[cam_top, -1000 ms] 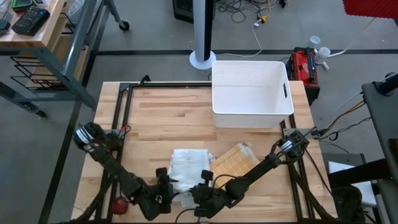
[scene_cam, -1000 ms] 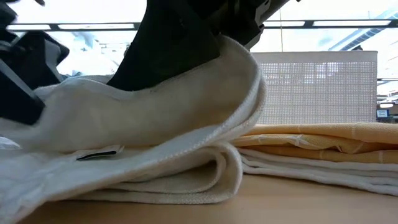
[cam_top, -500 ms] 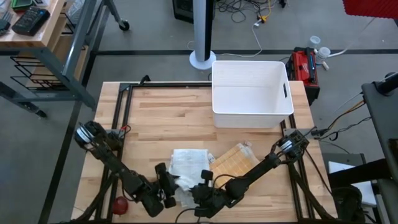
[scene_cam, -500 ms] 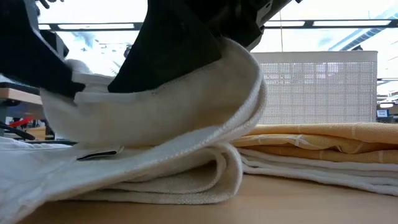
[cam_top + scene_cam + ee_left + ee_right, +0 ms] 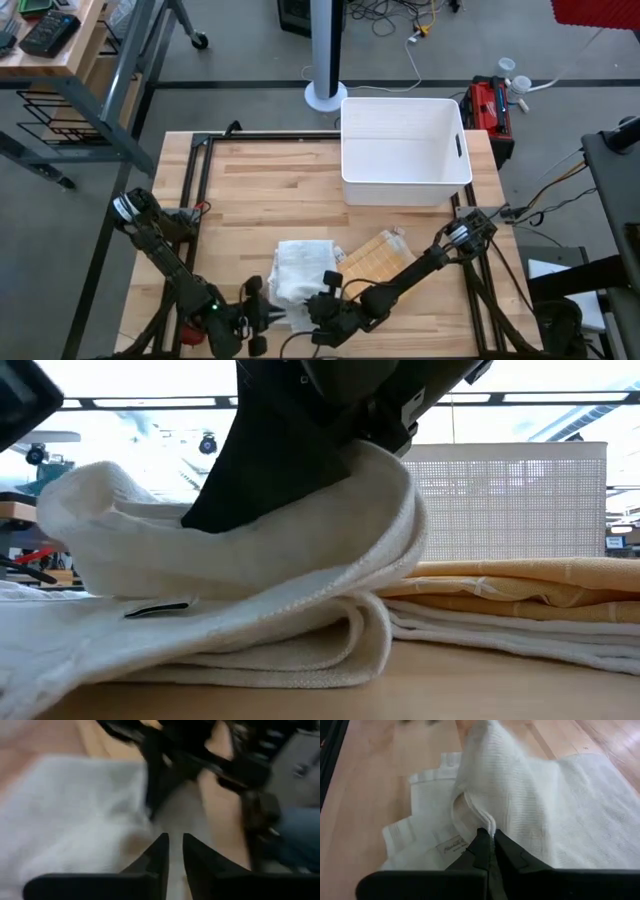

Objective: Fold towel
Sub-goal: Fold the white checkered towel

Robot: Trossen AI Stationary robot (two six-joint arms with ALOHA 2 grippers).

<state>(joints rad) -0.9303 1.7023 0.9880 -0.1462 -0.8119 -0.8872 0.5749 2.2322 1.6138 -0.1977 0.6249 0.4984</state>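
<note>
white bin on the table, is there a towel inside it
No, the white bin shows a bare inside; the white towel lies on the table in front of it.

A grey floor (image 5: 250,60) surrounds the wooden counter (image 5: 270,190). A white column base (image 5: 326,95) stands on it, with loose cables (image 5: 400,20) behind and a red toolbox (image 5: 490,110) alongside. Bright windows (image 5: 520,420) and a white perforated panel (image 5: 510,500) fill the far room.

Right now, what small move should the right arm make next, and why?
Probably carry the pinched edge across the white towel and lower it: the right gripper is shut on a raised fold not yet laid flat. The left gripper sits at the towel's left side.
</note>
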